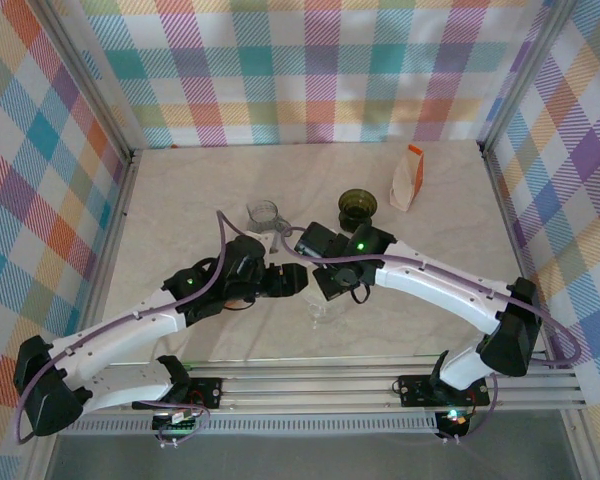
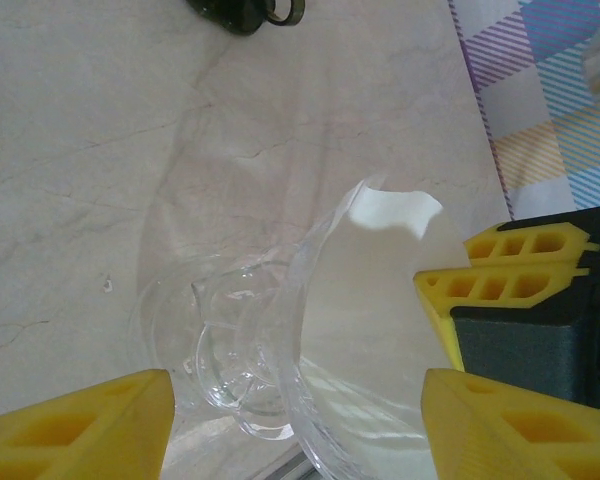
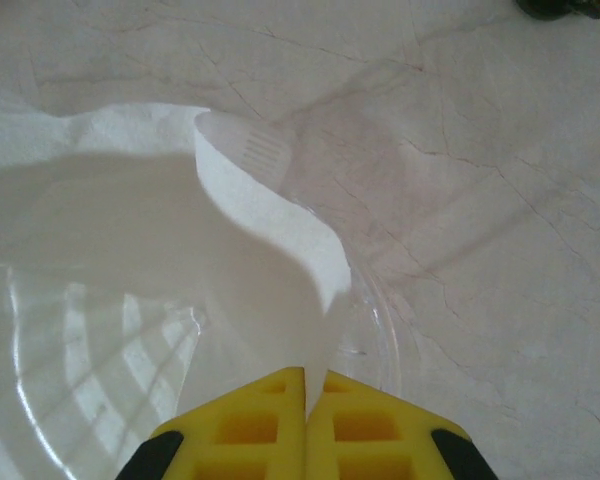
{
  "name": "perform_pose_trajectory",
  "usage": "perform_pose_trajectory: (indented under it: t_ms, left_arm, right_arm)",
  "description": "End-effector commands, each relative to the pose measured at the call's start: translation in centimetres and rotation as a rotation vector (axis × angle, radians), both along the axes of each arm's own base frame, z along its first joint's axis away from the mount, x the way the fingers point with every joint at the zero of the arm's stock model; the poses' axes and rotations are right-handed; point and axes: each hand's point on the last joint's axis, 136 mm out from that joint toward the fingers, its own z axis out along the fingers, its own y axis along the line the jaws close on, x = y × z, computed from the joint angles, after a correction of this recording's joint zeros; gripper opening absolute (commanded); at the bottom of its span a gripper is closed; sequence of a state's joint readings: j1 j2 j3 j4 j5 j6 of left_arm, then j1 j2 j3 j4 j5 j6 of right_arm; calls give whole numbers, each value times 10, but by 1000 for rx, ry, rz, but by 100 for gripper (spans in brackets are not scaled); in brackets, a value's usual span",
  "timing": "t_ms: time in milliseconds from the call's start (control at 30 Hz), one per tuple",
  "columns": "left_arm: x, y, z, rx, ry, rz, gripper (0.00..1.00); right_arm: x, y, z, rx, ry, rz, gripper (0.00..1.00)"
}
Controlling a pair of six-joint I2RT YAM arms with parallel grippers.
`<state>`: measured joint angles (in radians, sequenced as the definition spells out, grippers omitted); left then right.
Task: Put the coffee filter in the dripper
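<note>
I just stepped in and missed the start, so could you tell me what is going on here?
The right gripper is shut on the edge of a white paper filter, holding it at the clear dripper. The left gripper has a finger on either side of the dripper; whether they press on it is unclear. The filter sits partly inside, its top curled, not yet seated.

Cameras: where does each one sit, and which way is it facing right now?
Top external: above and behind the robot, facing down on the table; both arms show, and the left gripper and right gripper meet at the dripper.
Left wrist: on the left arm, facing down between its own spread fingers at the dripper and filter; the right gripper's tips show at right.
Right wrist: on the right arm, facing down past its own fingers, shut on the filter's edge.
Shared: both wrist views hold filter and dripper.
</note>
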<state>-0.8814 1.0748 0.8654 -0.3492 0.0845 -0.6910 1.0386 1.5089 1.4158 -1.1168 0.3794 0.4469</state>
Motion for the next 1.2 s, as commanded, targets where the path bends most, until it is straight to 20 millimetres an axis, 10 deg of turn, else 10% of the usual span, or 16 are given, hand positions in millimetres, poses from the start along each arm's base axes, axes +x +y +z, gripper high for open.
perform_pose_trajectory:
  t_ms: [0,300,600,1167]
  left_arm:
    - [-3,-5,-8,-2,9,-19,64]
    - [-6,-5,-19,28,33,-27,51]
    - [-7,-6,-21,32,36,-30,46]
    - [-6,-9,-24,33,46,-30,46]
  right_arm:
    - [0,0,-7,-17,-9,7,3]
    - [1,2,6,38,-42,1,13]
    - [10,-4,36,108,-117,-26,58]
    - [15,4,-34,51,106,-31,67]
